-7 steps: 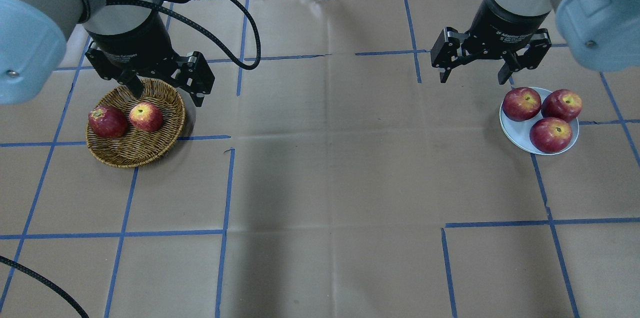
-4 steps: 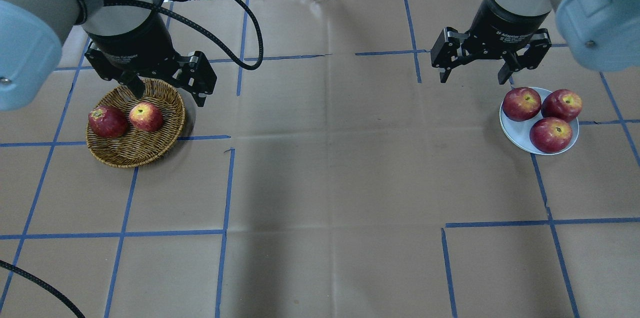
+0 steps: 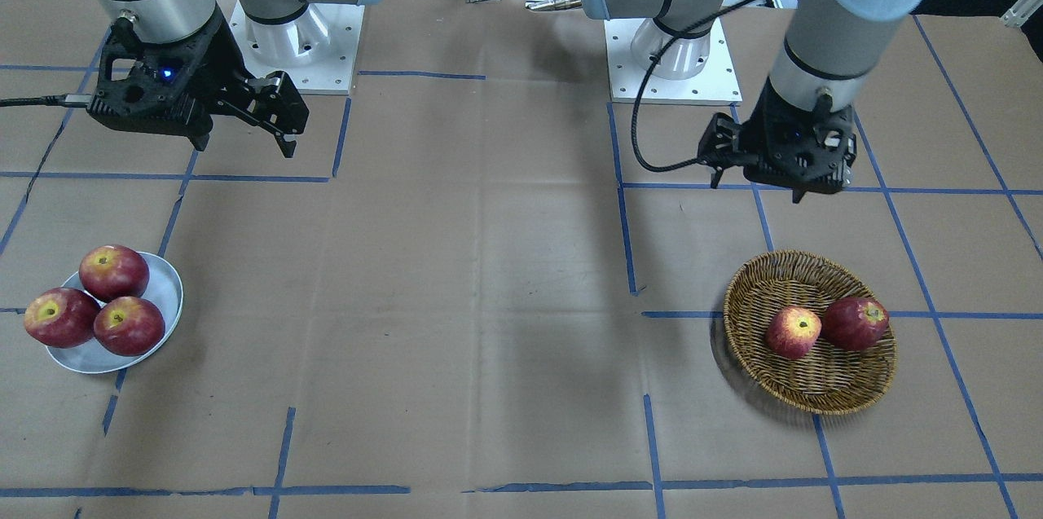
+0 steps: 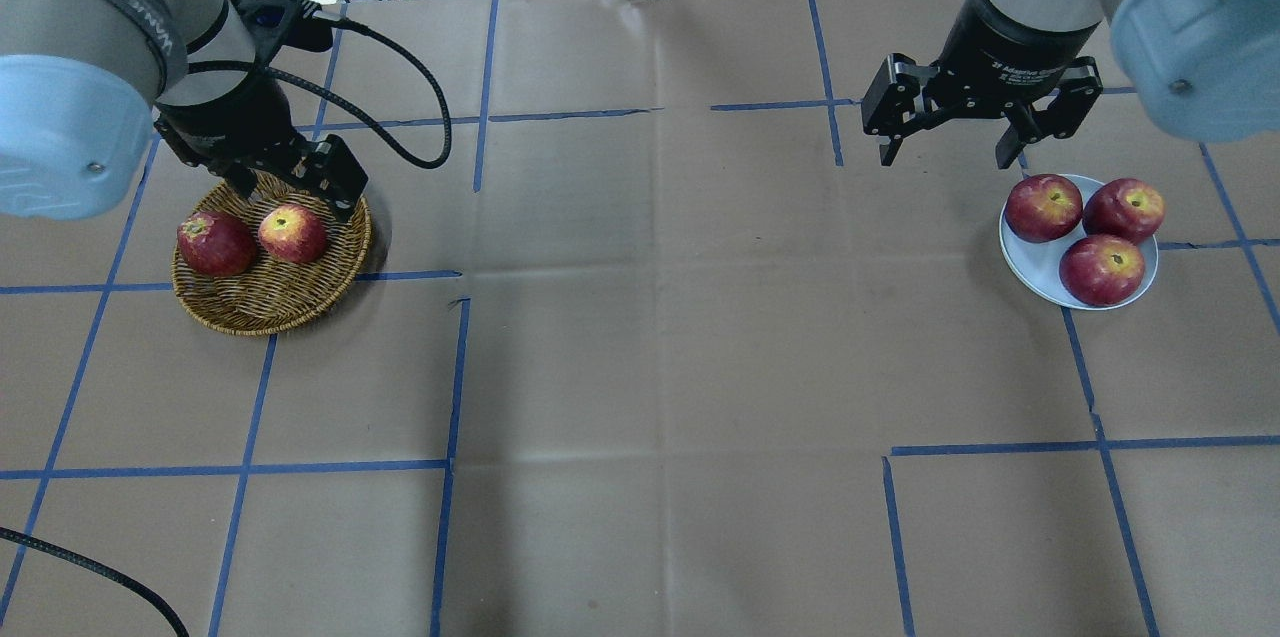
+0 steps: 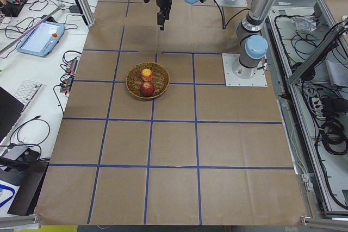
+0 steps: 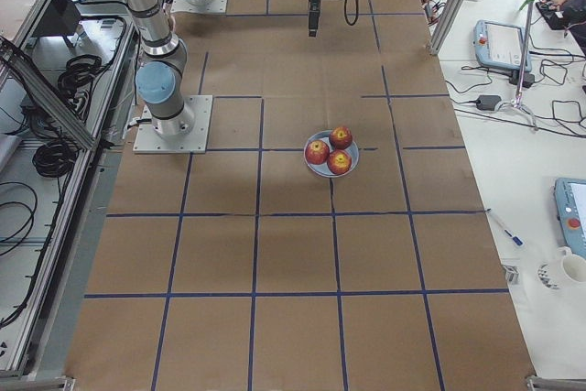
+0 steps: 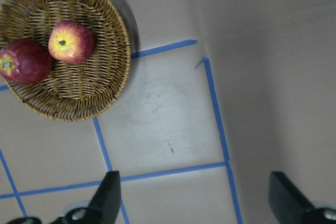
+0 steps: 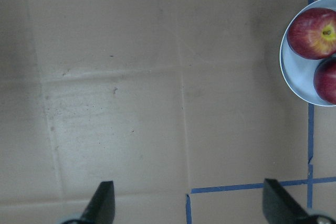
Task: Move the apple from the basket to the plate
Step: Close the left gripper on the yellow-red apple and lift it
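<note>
While the apple [image 4: 292, 233] lies in the basket [image 4: 270, 319] on the left of the desk [image 4: 650, 367], the left end effector [image 4: 292, 195] hangs well above it, jaws apart. This looks like the approach; next it must descend around the apple and close.

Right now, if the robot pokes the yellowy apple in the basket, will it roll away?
Probably it rolls a little: the apple is round and glossy. It likely won't go far, since the basket's raised rim and the darker apple beside it hem it in.

A dark apple [image 4: 214, 243] sits just beside the apple [image 4: 292, 233]; other sides open.
</note>
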Controlling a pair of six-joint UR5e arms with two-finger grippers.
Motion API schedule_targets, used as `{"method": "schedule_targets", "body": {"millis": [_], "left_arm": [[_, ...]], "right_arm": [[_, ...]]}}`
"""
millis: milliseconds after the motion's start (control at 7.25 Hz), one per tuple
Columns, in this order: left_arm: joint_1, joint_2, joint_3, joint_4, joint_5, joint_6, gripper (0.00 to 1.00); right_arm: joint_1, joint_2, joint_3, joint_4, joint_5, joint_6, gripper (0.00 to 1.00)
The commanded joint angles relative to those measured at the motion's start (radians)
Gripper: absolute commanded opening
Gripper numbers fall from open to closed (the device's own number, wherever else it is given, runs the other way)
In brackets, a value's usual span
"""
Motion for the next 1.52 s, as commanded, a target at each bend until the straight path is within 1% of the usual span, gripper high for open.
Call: {"method": "schedule_targets", "body": {"millis": [0, 138, 414, 552, 690, 1103, 1241, 1379], "left_arm": [[0.125, -0.111, -0.100, 0.240, 0.002, 0.170, 0.99], [0.155, -0.184, -0.099, 0.306, 0.001, 0.273, 0.99], [0.161, -0.332, -0.043, 0.437, 0.002, 0.409, 0.99], [0.163, -0.376, -0.018, 0.440, -0.002, 0.429, 0.99], [0.163, -0.406, -0.016, 0.440, 0.001, 0.455, 0.99], [0.164, -0.464, -0.021, 0.443, 0.010, 0.489, 0.98], [0.164, -0.467, -0.021, 0.443, 0.010, 0.489, 0.87], [0.164, -0.467, -0.019, 0.442, 0.011, 0.489, 0.67]], "right_arm": [[0.000, 0.000, 0.002, 0.000, 0.001, 0.000, 1.00], [0.000, 0.000, 0.002, 0.000, 0.001, 0.000, 1.00], [0.000, 0.000, 0.002, 0.000, 0.001, 0.000, 1.00], [0.000, 0.000, 0.004, 0.000, 0.001, 0.000, 1.00], [0.000, 0.000, 0.004, 0.000, 0.001, 0.000, 1.00], [0.000, 0.000, 0.004, 0.000, 0.001, 0.000, 1.00], [0.000, 0.000, 0.004, 0.000, 0.001, 0.000, 1.00], [0.000, 0.000, 0.004, 0.000, 0.001, 0.000, 1.00]]}}
